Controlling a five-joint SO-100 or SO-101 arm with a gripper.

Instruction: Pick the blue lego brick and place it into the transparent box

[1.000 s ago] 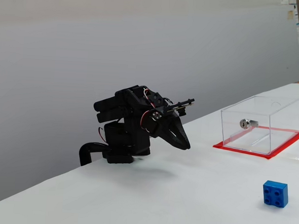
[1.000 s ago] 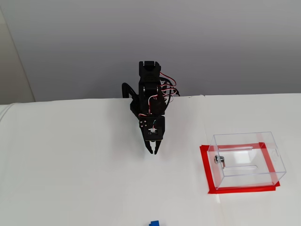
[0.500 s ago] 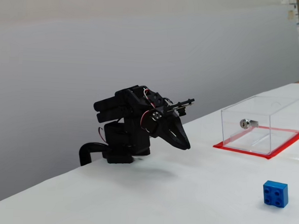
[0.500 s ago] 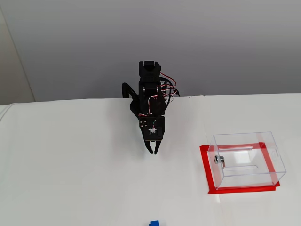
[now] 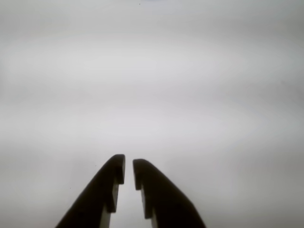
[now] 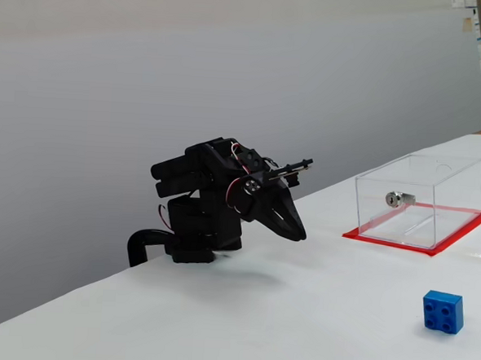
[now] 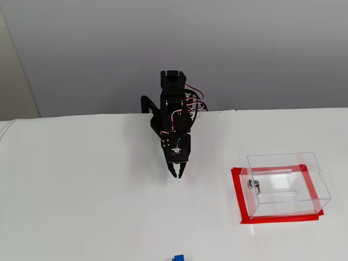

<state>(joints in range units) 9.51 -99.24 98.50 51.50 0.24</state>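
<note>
Blue lego brick (image 6: 443, 311) lies well ahead of the gripper (image 7: 178, 175), unreached | jaws nearly pressed together, empty | transparent box (image 7: 285, 184) off to one side.

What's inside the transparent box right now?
The transparent box holds no brick; only its silver knob shows on one wall. The blue lego brick sits outside on the table.

In the top view, only a sliver of the blue lego brick (image 7: 178, 258) shows, cut off below.
</note>
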